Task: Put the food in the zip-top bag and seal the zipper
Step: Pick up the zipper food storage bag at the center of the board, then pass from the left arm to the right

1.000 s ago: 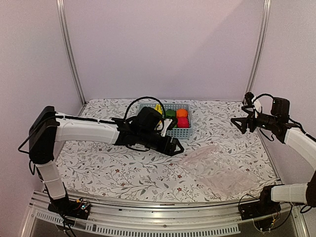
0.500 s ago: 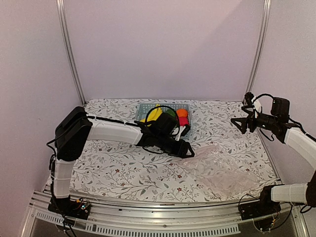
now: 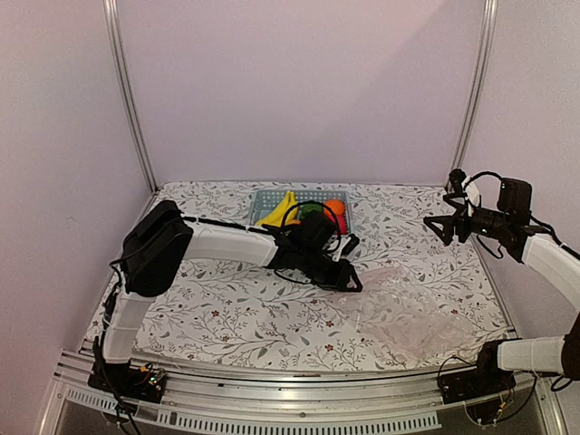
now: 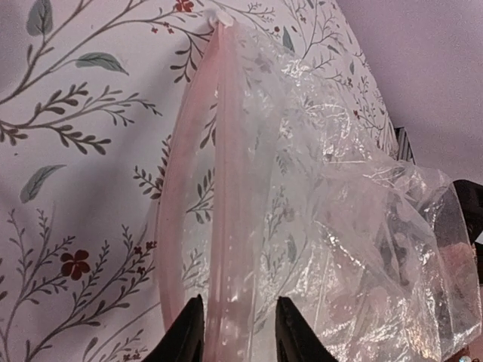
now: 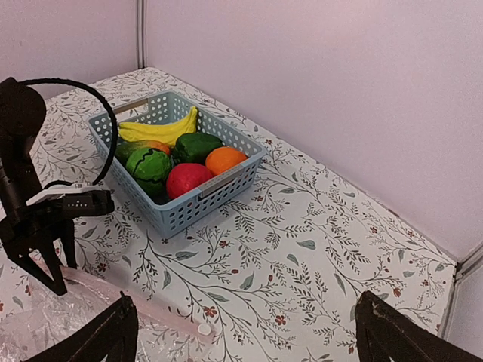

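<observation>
My left gripper stood spread astride the zipper, not pinching it. The zip-top bag lay crumpled toward the near-right corner; the food sat in the basket at the far edge. My right gripper hung spread. Best, I judged: pinch only the upper lip, then lift gently.

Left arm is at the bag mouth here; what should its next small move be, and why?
Probably close the left gripper on the zipper. Its fingers stand open astride that pale strip of the zip-top bag, and the food all lies in the basket, so the mouth likely needs gripping and lifting first.
</observation>
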You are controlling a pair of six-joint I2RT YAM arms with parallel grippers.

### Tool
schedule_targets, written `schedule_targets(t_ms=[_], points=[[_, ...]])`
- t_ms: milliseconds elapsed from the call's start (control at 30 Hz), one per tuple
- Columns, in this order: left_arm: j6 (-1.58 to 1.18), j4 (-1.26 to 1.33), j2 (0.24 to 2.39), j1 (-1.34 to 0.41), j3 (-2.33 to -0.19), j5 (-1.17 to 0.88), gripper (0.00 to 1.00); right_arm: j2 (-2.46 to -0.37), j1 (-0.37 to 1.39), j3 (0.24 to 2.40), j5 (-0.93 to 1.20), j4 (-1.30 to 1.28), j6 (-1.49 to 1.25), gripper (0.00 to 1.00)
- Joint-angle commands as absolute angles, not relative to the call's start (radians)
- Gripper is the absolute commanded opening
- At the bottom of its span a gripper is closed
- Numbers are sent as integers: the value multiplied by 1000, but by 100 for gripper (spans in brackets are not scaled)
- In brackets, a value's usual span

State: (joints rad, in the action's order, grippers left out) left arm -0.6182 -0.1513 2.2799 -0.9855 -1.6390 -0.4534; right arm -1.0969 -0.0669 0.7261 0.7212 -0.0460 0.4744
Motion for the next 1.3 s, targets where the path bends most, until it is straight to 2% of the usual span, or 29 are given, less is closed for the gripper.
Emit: schedule_targets(t_ms=[0,100,267,433,533,700,867,1000,1100,1267], points=[[-629,-119,2277,-996,-1651,-519,25,-1103,-72,746,738,-69,485,99],[-635,-105,2261,-996,-1636,-522,11,-1103,-72,746,739,-69,485,99],[-592,-134,2143,-997,-1571,-454,0,-1107,-72,750,744,-68,469,99],[-409,-322,1916,-1002,-1516,-318,0,-1091,-73,779,734,-56,404,99],[-316,-522,1776,-1005,-1532,-144,0,-1063,-72,805,757,-56,350,99],[-174,-729,1608,-1036,-1581,51,0,-1058,-58,988,946,-206,240,88],[-82,-716,1471,-1130,-1552,220,0,-1059,24,1143,1073,-304,156,84],[-45,-635,1495,-1224,-1508,351,0,-1073,77,1158,1189,-274,8,78],[-61,-537,1563,-1280,-1492,429,0,-1090,145,1116,1179,-244,-94,77],[-97,-380,1731,-1365,-1519,685,1,-1094,204,1063,1152,-215,-145,77]])
